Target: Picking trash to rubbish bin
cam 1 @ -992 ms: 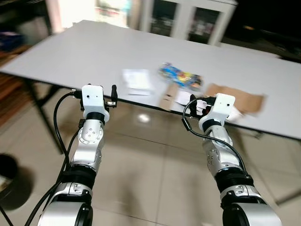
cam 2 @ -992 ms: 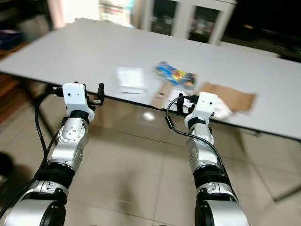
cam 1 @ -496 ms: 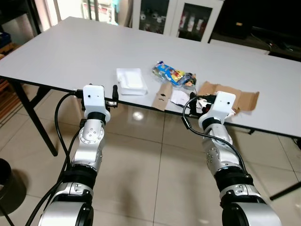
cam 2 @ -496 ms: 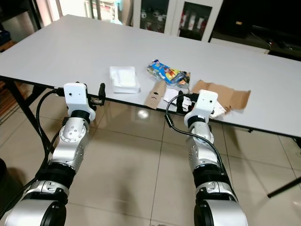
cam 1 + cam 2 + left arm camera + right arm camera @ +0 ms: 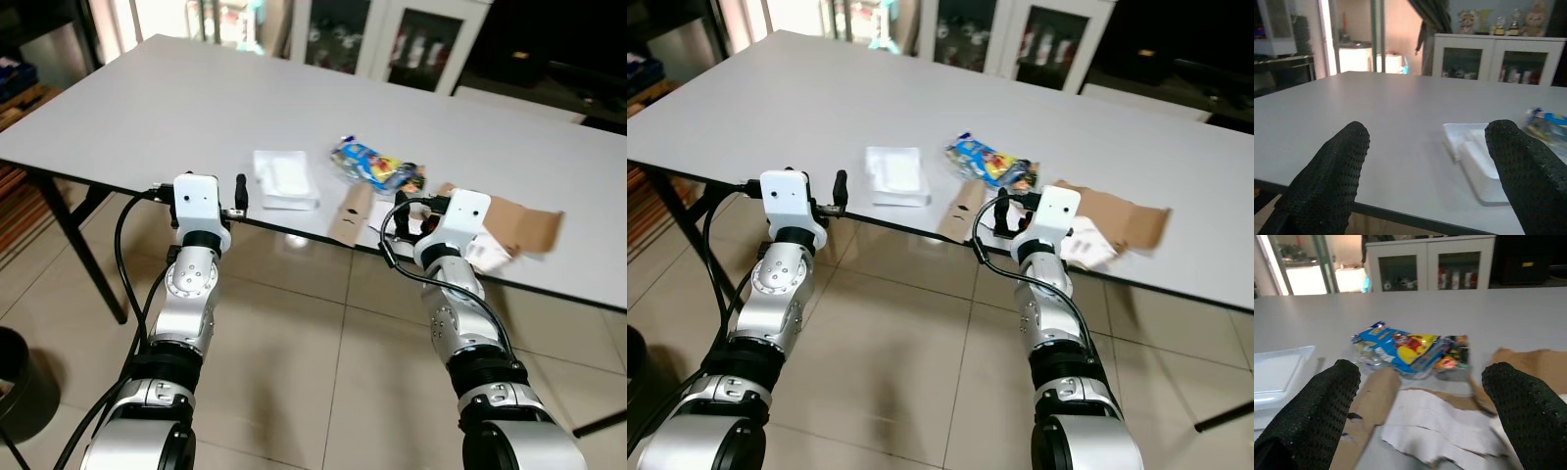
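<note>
Along the near edge of the surface (image 5: 147,117) lies the trash: a white tray (image 5: 284,178), a colourful wrapper (image 5: 375,164), torn cardboard (image 5: 509,220) and paper scraps (image 5: 1425,426). Right gripper (image 5: 1420,396), fingers spread and empty, faces the wrapper, seemingly lying crosswise just beyond. Left gripper (image 5: 1425,161), also released, faces the tray.

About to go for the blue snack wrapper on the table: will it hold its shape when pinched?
Probably not. The blue snack wrapper looks like thin, crinkled glossy film, so it should crumple and may slip. It lies flat and looks light, so a push would likely slide it. The right end effector is open before it.
</note>
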You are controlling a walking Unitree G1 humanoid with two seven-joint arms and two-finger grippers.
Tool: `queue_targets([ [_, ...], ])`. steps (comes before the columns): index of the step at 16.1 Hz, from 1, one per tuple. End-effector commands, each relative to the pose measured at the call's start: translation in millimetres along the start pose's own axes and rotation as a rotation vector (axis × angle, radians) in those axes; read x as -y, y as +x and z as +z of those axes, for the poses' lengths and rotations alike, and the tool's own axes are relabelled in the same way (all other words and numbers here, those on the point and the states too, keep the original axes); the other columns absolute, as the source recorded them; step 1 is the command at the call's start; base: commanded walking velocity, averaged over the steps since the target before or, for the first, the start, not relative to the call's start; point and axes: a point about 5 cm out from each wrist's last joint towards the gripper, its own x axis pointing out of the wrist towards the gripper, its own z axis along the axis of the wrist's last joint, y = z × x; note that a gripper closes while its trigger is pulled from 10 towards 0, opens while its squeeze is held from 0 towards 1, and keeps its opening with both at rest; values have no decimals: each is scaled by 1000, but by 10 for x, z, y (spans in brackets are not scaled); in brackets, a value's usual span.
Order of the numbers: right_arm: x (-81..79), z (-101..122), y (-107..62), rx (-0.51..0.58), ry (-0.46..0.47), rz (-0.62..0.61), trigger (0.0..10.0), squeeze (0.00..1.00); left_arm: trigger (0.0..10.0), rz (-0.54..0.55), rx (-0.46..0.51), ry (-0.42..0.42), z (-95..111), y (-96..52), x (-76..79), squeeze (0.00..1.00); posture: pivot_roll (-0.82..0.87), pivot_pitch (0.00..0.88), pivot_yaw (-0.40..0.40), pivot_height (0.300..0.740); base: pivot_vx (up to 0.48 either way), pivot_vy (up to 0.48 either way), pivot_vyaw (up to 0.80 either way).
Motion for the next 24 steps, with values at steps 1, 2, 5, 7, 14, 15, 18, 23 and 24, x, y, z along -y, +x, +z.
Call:
queue_targets([
  [1, 16, 43, 12, 10, -6, 1, 10000, 0, 10000, -5, 16, -1, 57, 22, 40, 0, -17, 32, -130, 740, 341, 0, 0],
  [2, 8, 41, 13, 8, -3, 4, 10000, 0, 10000, -4, 15, 1, 56, 20, 35, 0, -17, 33, -130, 740, 349, 0, 0],
  [5, -2, 37, 15, 2, 1, 12, 10000, 0, 10000, -1, 14, 2, 53, 20, 25, 0, -15, 32, -129, 740, 354, 0, 0],
  [7, -20, 31, 16, -1, 19, 23, 10000, 0, 10000, -2, 13, 4, 55, 23, 19, 0, -16, 32, -127, 740, 360, 0, -800],
  [14, -18, 40, 9, 11, 10, 13, 10000, 0, 10000, -6, 16, 4, 66, 23, 31, 0, -15, 33, -129, 740, 373, 0, 0],
  [15, -23, 40, 8, 11, 9, 15, 10000, 0, 10000, -6, 16, 4, 65, 23, 30, 0, -15, 33, -129, 740, 382, 0, 0],
  [18, -30, 39, 6, 12, 11, 18, 10000, 0, 10000, -7, 16, 4, 68, 23, 30, 0, -17, 33, -126, 740, 379, 0, 0],
  [23, -34, 34, 6, 8, 9, 18, 10000, 0, 10000, -21, 19, 12, 80, 28, 44, 0, -15, 35, -126, 740, 382, 0, 0],
  [24, -39, 13, 2, 1, 10, 19, 10000, 0, 10000, -32, 23, 23, 93, 31, 49, 0, -6, 37, -122, 740, 382, 0, 0],
])
